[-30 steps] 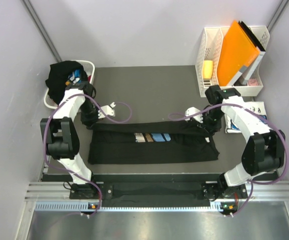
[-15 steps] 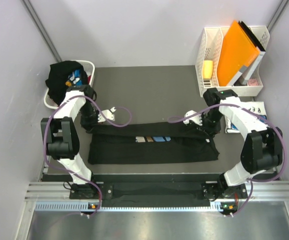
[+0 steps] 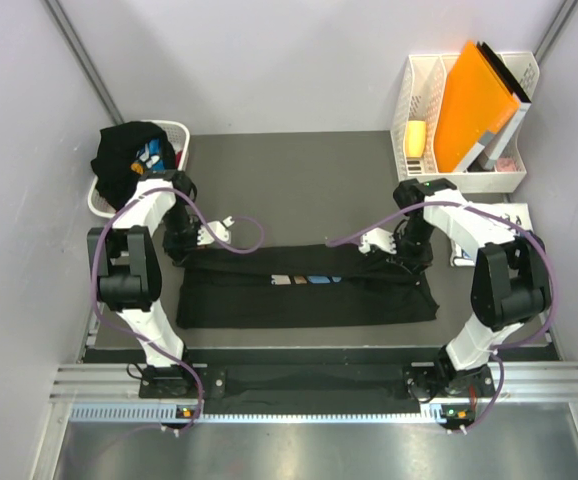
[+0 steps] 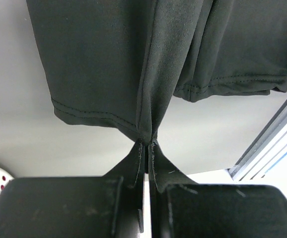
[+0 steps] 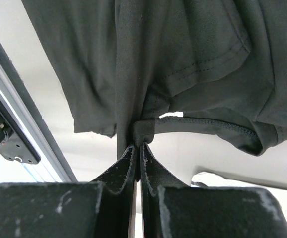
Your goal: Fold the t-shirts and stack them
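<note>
A black t-shirt (image 3: 299, 303) lies spread wide across the dark mat, its far part folded toward the near side. A thin strip of its blue, white and tan print (image 3: 304, 280) shows in the middle. My left gripper (image 3: 189, 252) is shut on the shirt's left far edge. In the left wrist view (image 4: 147, 142) it pinches a ridge of black cloth (image 4: 133, 64). My right gripper (image 3: 404, 260) is shut on the right far edge. In the right wrist view (image 5: 138, 145) it pinches a hem fold (image 5: 148, 130). Another black tee (image 3: 127, 152) fills the basket. A white printed tee (image 3: 517, 216) lies at the right.
A white laundry basket (image 3: 176, 130) stands at the back left. A white file organizer (image 3: 419, 100) with an orange folder (image 3: 474, 100) stands at the back right. The metal rail (image 3: 309, 385) runs along the near edge. Purple cables (image 3: 249, 228) loop from both wrists.
Both grippers have lowered the held far edge a little over the shirt. The visible strip of print has become narrower. Both stay shut on cloth.
</note>
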Action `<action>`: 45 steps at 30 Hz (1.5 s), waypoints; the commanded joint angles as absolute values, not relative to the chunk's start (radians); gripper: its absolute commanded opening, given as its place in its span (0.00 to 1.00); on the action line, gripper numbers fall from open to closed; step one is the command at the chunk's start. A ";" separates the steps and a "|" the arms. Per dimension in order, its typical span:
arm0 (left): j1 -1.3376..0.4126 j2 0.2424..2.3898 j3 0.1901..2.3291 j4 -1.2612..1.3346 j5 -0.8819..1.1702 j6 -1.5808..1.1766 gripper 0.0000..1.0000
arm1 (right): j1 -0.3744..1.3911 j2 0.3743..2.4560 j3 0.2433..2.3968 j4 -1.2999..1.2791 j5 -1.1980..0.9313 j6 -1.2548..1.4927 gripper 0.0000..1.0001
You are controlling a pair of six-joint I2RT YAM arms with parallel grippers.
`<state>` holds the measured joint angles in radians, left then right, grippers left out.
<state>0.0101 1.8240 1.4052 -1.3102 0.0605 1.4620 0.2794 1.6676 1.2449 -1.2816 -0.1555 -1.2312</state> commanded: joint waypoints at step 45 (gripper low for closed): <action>-0.147 1.704 1.243 -1.508 0.054 1.736 0.00 | 0.318 1.549 1.094 -1.195 -0.063 -1.290 0.00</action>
